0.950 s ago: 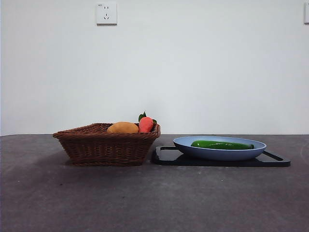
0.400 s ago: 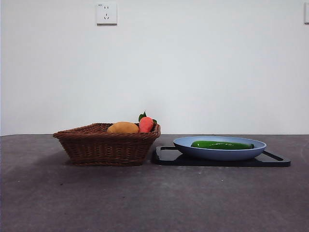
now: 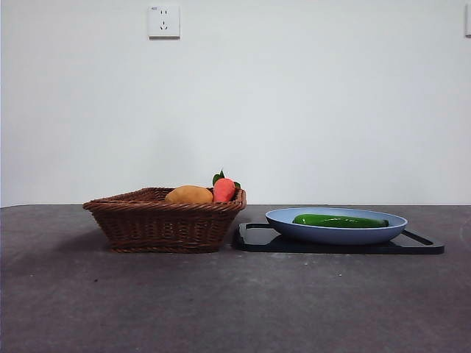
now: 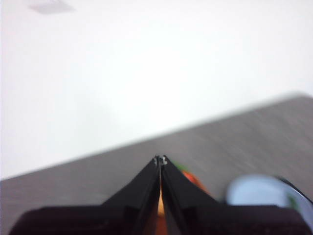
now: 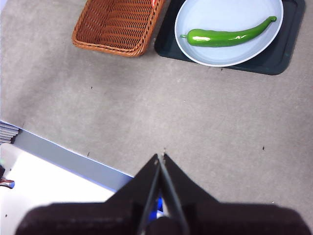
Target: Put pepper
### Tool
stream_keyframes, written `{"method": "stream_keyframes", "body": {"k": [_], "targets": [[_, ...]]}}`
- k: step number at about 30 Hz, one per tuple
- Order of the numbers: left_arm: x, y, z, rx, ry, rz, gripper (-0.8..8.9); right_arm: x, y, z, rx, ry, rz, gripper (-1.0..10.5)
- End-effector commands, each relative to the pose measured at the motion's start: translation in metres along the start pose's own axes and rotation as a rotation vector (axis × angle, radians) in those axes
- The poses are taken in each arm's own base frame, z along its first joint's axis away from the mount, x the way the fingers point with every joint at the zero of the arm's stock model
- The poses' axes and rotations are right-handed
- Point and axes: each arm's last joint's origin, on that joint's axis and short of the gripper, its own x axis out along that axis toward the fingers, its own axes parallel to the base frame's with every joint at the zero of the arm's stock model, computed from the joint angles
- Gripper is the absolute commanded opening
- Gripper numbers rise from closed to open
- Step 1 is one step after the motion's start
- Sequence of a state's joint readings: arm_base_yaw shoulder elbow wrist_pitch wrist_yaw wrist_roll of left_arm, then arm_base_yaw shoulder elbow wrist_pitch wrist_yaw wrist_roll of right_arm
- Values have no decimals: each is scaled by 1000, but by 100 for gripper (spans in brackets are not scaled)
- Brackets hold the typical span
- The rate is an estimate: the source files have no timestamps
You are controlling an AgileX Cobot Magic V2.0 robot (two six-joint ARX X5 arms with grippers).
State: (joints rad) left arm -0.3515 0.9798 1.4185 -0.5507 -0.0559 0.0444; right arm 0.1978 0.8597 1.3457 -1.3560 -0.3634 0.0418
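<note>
The pepper (image 5: pixel 227 36) lies well ahead of the right gripper (image 5: pixel 161 157), lengthwise across the blue plate (image 5: pixel 195 54) on the black tray (image 5: pixel 286 54), beside the wicker basket (image 5: pixel 117 27). That arm looks better placed to reach it than the left gripper (image 4: pixel 160 159). Both grippers are pinched closed on nothing, and the pepper is long, glossy green, gently curved and tapered.

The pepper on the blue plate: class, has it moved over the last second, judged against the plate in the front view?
No. The pepper lies across the blue plate just as before; the whole picture merely shifts slightly, wall socket included.
</note>
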Motion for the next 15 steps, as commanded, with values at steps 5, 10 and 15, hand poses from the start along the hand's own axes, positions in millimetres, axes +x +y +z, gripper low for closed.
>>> {"method": "stream_keyframes", "body": {"k": [5,10,15], "targets": [[-41,33,-40,-2,-156,250,8,-3,2,1,6,2,0,11],[-56,38,-96,10,-245,380,8,-3,2,1,6,2,0,11],[-59,37,-152,1,-252,416,8,-3,1,1,6,3,0,11]]}}
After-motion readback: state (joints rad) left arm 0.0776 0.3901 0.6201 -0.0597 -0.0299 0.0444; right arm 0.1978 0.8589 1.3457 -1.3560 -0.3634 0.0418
